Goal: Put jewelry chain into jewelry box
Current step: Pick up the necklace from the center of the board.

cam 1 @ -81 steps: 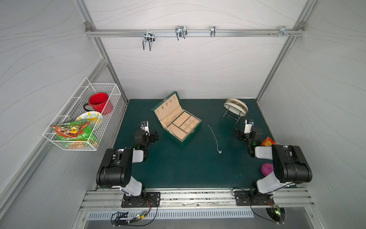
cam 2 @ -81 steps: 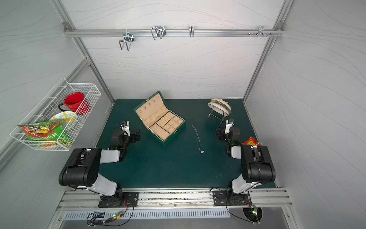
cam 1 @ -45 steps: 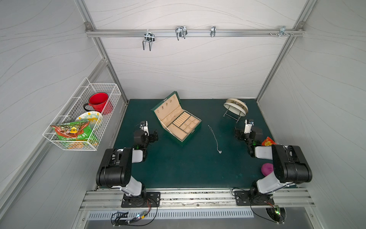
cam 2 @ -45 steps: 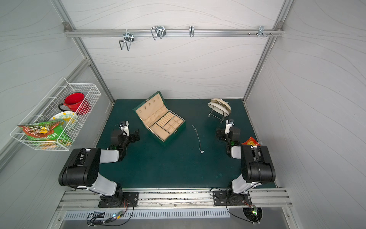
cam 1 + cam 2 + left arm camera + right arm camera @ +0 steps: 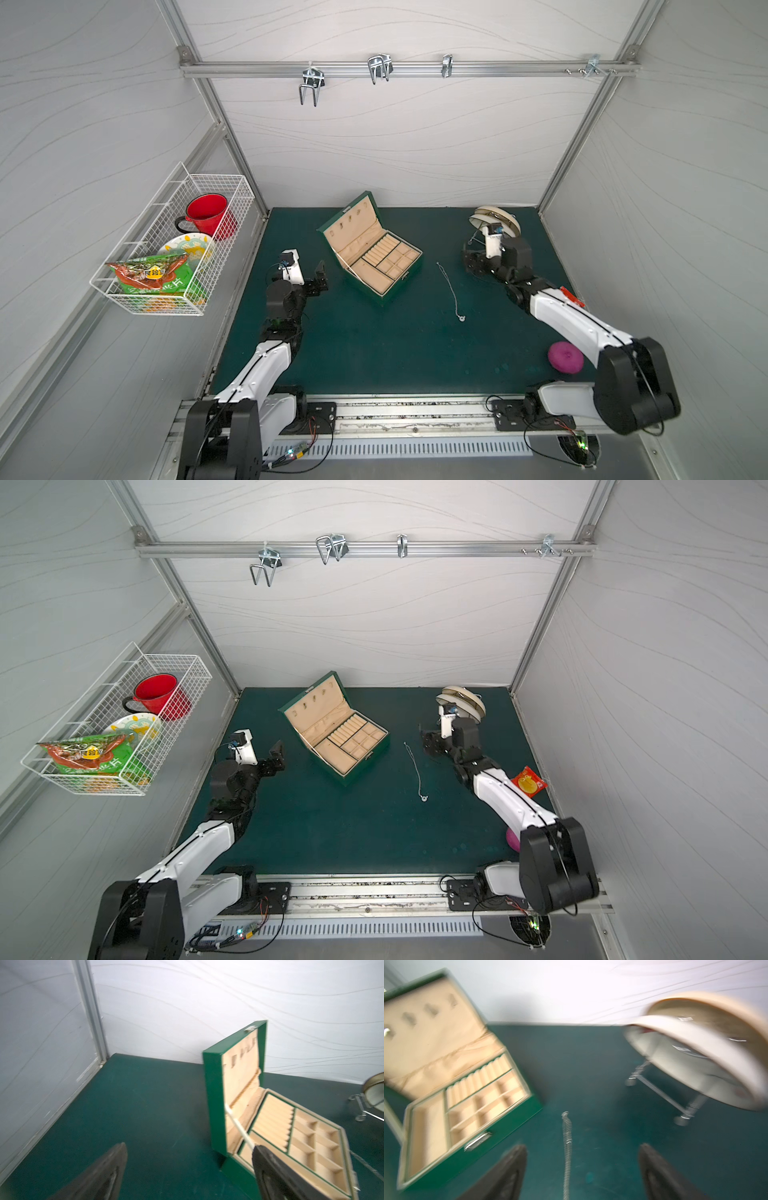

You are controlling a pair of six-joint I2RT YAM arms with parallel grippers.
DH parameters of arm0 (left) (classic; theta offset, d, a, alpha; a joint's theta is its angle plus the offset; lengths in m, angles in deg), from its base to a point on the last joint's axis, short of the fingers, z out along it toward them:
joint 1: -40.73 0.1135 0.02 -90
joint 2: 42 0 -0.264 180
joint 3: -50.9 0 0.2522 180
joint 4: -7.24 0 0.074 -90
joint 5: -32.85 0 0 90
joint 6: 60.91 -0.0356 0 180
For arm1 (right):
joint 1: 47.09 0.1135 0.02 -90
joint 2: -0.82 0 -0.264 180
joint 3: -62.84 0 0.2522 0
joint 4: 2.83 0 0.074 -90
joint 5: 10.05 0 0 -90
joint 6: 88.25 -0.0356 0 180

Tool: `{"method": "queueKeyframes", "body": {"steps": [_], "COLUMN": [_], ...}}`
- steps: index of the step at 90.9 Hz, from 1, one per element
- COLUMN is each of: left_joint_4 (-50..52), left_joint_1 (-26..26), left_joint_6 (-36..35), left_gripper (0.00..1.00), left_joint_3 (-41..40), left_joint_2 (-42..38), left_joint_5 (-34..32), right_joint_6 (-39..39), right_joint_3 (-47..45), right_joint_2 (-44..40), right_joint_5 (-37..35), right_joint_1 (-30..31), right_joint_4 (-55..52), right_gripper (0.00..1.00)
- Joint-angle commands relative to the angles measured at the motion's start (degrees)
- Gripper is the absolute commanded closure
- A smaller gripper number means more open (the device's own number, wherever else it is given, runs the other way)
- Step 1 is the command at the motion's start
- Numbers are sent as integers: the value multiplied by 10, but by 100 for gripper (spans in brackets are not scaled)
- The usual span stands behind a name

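A: How are the left fingers (image 5: pixel 108 1167)?
B: Spread wide, empty, just left of the open jewelry box (image 5: pixel 351 218).
A: The jewelry chain (image 5: pixel 451 289)?
B: Stretched on the table (image 5: pixel 374 353), right of the box. The right fingers (image 5: pixel 508 1172) stand apart near its far end, holding nothing.

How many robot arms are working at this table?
2: the left arm stands left of the open jewelry box; the right arm stands right of the jewelry chain. No others seem hidden.
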Motion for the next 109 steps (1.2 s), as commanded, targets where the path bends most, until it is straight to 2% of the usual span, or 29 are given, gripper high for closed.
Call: {"method": "queueKeyframes", "body": {"steps": [1,8,17,37,65,81,97,109], "left_joint_4": [104,132,159,211,232,235,229,222], "left_joint_1": [-73,-134,-198,-264,-283,-292,-303,-306], "left_joint_6": [19,30,51,53,35,25,25,21], "left_gripper": [3,3,3,3,2,2,2,2], "left_joint_3": [21,22,21,32,37,47,55,58], "left_joint_2": [-17,-36,-56,-56,-51,-34,-21,-13], "left_joint_5": [-5,-11,0,58,74,84,85,83], "right_joint_6": [-17,-22,-19,-2,5,10,9,14], "right_joint_3": [73,126,178,289,389,438,468,467], "right_joint_2": [102,160,222,337,434,478,511,519], "right_joint_5": [24,26,24,9,31,17,2,-22], "right_joint_1": [31,40,45,44,38,38,37,43], "right_joint_4": [-169,-200,-227,-285,-341,-380,-409,-409], "right_gripper": [24,31,34,42,54,63,76,94]}}
